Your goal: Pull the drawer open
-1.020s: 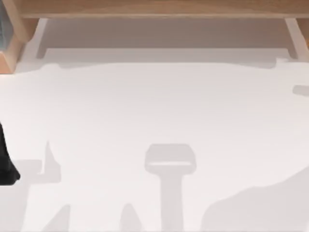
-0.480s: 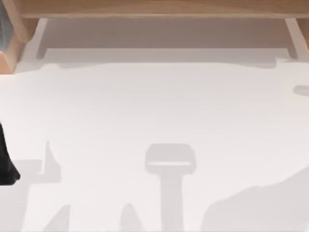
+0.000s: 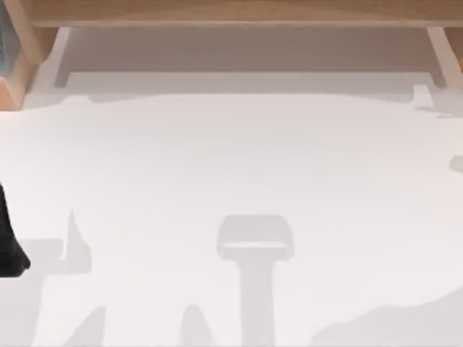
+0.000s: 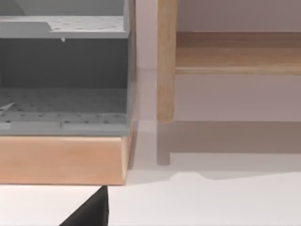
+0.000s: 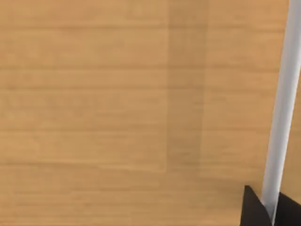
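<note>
Drawer front [image 5: 117, 103] is filling the right wrist view as a wood panel; its pale bar handle [image 5: 281, 108] is sitting between the right gripper [image 5: 272, 207] fingertips, though whether they are pinching it cannot be told. Left gripper [image 3: 10, 246] is idling at the table [image 3: 231, 166] left edge, finger state unclear.

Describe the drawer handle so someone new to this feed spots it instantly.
In the right wrist view, find the broad wooden panel. A slim pale bar, the handle, runs across it, the right end effector at one end. It is the only light, non-wood strip there; the left arm sits parked at the table's left.
</note>
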Controlling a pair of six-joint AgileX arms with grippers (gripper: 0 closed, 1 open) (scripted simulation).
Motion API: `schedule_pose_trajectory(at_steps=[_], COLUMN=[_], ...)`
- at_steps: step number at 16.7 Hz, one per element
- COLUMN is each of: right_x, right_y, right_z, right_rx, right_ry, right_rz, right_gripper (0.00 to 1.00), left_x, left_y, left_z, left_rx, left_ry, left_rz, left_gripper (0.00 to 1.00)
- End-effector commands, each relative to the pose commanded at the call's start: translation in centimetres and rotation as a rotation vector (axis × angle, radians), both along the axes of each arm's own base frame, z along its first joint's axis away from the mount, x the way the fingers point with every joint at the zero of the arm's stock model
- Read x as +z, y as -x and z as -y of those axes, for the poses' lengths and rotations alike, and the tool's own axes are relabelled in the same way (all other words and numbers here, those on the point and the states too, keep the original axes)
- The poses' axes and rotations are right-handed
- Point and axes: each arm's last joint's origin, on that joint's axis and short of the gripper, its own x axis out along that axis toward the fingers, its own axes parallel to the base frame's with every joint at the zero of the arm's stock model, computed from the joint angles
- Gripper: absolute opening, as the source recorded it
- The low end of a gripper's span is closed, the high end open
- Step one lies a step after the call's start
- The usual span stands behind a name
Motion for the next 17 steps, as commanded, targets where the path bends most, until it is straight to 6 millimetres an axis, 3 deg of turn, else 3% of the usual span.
schedule_pose_trajectory(at_steps=[2,8,14,17], right_x=[0.1,0.3,-0.3,0.1], right_y=[1.0,1.5,6.6,7.3], right_z=[0.0,0.2,-0.2,-0.1], right_rx=[0.000,-0.002,-0.001,0.000], right_ry=[0.005,0.009,-0.004,0.004], right_rz=[0.006,0.014,-0.007,0.005], right_gripper=[0.00,0.00,0.00,0.00], left_x=[0.0,0.0,0.0,0.0], left_y=[0.0,0.0,0.0,0.0], left_z=[0.0,0.0,0.0,0.0], left_rx=[0.000,0.000,0.000,0.000], left_ry=[0.000,0.000,0.000,0.000], left_rz=[0.000,0.000,0.000,0.000], left_gripper=[1.00,1.00,1.00,1.00])
